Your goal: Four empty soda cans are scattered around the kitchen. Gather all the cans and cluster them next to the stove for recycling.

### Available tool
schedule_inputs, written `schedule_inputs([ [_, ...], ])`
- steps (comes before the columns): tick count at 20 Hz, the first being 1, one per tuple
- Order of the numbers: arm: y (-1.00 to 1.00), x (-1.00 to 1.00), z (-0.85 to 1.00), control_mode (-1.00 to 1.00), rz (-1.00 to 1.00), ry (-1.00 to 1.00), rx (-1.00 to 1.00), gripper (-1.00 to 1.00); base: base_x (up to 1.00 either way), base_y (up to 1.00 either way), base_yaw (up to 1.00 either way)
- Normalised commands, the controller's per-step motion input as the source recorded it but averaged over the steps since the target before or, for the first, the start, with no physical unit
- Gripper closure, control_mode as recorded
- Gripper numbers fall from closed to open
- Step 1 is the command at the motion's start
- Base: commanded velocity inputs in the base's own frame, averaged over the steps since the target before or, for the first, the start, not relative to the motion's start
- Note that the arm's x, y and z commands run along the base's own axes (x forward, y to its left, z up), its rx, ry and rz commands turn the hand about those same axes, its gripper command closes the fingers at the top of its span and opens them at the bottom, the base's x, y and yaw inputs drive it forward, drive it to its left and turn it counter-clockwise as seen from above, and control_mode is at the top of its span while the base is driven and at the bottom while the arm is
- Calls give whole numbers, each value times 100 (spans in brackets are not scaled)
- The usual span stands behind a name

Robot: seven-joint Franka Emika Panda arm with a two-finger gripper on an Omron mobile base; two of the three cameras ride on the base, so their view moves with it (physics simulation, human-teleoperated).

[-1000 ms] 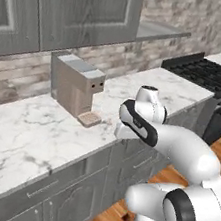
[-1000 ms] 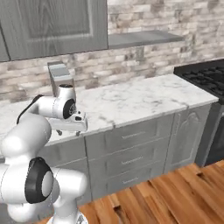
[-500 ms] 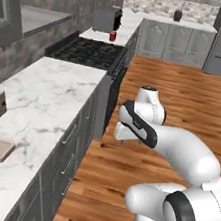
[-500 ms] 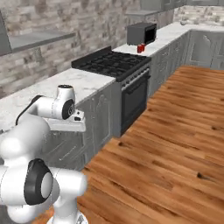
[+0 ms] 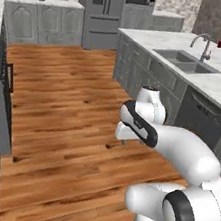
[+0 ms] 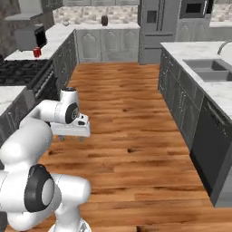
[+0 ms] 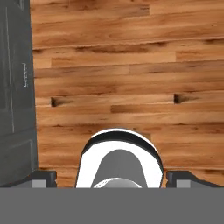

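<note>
A red soda can (image 6: 37, 52) stands on the counter between the stove (image 6: 20, 71) and a black microwave (image 6: 30, 37), at the left of the right base view. Another red soda can (image 5: 220, 44) stands on the island counter beside the faucet. My gripper (image 6: 70, 137) hangs tucked under the folded arm, over the wooden floor, pointing down and far from both cans. In the hand view its fingertips (image 7: 43, 177) stand wide apart with only floorboards beyond them, so the gripper (image 7: 113, 177) is open and holds nothing.
An island with a sink (image 5: 185, 61) and dark cabinet fronts runs along the right. A fridge (image 6: 156, 25) and grey cabinets line the back wall, where a small dark upright thing (image 6: 104, 20) stands on the counter. A dark cabinet front (image 7: 15, 87) lies left in the hand view.
The whole picture has swung from the marble counter and stove to the open floor, island and fridge, so the base has turned. The arm keeps its folded pose and the gripper stays open.
</note>
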Motion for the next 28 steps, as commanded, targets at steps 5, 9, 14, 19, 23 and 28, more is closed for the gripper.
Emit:
schedule_inputs([
  [5, 0, 0, 0, 100, 0, 0, 0, -100, 12, 11, -85],
  [9, 0, 0, 0, 100, 0, 0, 0, -100, 26, 6, -58],
  [14, 0, 0, 0, 100, 0, 0, 0, -100, 37, 1, -51],
  [19, 0, 0, 0, 100, 0, 0, 0, -100, 48, 2, -44],
  [23, 0, 0, 0, 100, 0, 0, 0, -100, 58, 1, -33],
  [28, 0, 0, 0, 100, 0, 0, 0, -100, 65, 0, -24],
])
